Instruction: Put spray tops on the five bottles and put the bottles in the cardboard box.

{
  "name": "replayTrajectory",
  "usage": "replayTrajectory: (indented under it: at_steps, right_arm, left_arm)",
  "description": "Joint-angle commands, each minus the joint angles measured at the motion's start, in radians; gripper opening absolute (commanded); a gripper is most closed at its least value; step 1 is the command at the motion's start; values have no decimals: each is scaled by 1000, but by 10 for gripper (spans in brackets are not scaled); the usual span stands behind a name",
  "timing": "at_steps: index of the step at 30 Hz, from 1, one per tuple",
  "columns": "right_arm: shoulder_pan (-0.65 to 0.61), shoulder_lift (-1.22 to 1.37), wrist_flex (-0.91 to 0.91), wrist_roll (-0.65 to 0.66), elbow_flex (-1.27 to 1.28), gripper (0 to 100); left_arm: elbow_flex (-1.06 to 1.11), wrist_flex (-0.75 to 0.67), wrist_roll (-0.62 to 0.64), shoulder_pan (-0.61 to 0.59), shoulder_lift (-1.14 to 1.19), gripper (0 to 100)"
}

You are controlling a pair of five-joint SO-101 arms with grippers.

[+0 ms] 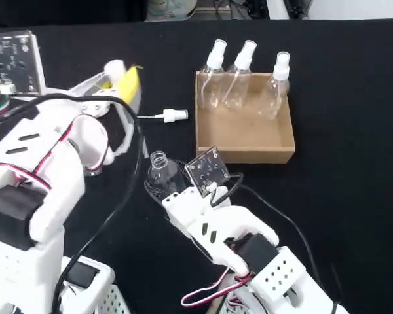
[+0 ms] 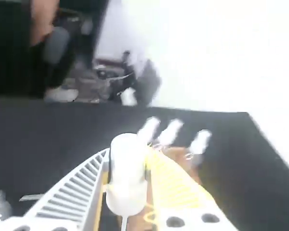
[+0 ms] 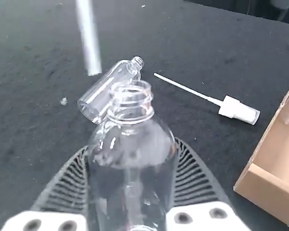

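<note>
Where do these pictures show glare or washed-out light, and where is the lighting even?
Left wrist view: the room beyond the table is washed out to white, and the gripped spray top looks very bright. Right wrist view: soft highlights on the gripped bottle, no harsh shadows. High view: even light, small glints on the three bottles in the cardboard box.

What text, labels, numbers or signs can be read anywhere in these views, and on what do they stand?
No readable text in any view.
Circuit board at the far left: fine marks, too small to read.
Second circuit board, mid-table: likewise too small to read.
Cardboard box, held bottle, held spray top: no print visible.
</note>
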Motion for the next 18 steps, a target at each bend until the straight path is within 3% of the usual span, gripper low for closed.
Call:
replayTrajectory:
  at_steps: [1,11,18]
  right_arm:
    - [-8,-91,-31,-8,5,18]
    - [-8,-343,-29,-5,110,17]
    - [-8,-360,-32,-5,120,17]
  left_arm:
    - [-42,-80,18,44,-6,30]
    - [64,-167,20,91,-18,30]
    - [-119,-52,20,93,-20,30]
